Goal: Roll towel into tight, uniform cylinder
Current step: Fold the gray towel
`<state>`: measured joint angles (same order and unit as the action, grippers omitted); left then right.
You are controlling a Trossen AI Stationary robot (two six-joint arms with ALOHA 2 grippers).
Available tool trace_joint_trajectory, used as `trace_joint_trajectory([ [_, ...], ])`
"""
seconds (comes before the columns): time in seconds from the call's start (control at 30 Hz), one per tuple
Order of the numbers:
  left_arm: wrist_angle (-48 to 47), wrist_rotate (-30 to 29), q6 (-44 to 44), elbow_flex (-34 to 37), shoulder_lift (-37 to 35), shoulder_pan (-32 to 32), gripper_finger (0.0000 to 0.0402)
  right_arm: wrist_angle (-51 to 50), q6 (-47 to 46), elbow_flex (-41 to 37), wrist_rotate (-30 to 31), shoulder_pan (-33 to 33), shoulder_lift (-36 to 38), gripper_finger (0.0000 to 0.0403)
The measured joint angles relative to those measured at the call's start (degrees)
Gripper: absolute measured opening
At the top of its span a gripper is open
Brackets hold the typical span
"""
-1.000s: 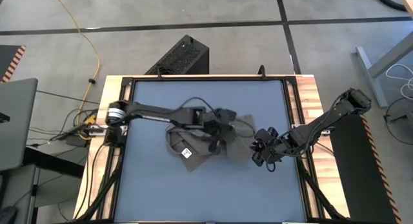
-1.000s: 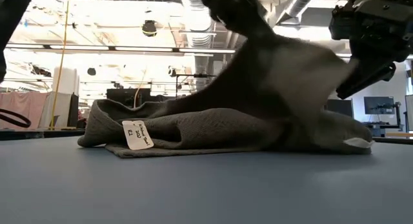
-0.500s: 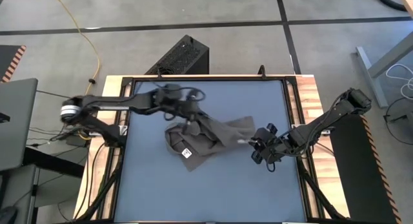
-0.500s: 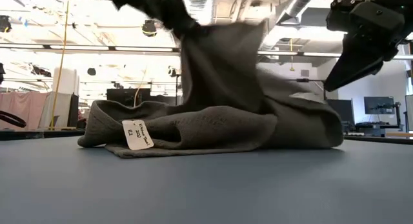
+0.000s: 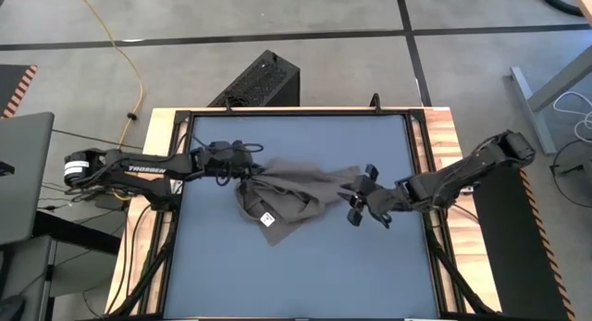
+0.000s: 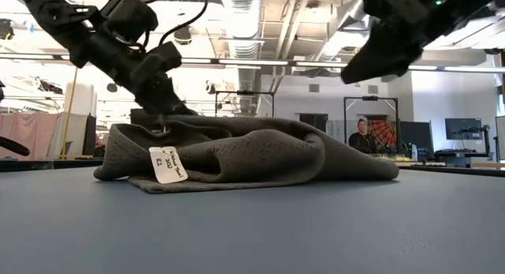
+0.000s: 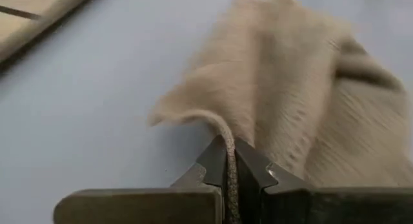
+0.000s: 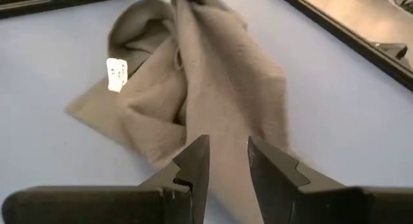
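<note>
We see the towel (image 5: 294, 196) lying crumpled mid-desk, nearer the far edge. The left claw (image 7: 230, 161) is clenched on a towel edge, probably to pull it flat. The right claw (image 5: 359, 193) hovers released over the towel's right end.

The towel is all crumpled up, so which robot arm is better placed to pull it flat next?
Probably the left. The left gripper is already shut on an edge of the towel, so it can pull at once. The right gripper is open and holds nothing, hanging above the towel's other end.
</note>
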<state>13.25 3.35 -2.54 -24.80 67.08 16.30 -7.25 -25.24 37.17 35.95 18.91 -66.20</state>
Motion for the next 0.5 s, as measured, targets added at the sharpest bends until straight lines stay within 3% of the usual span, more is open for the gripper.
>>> trace_joint_trajectory([
  [0.23, -8.0, 14.9, 2.0, 0.0, 0.8, -4.3, 0.0057, 6.1, 0.3, 0.0, -0.6, -4.0, -9.5, 0.0133],
  [0.5, -9.2, 21.5, -0.2, 0.0, 7.6, -11.7, 0.0082, 24.1, 5.9, 0.0, -10.1, -10.1, -24.4, 0.0138],
])
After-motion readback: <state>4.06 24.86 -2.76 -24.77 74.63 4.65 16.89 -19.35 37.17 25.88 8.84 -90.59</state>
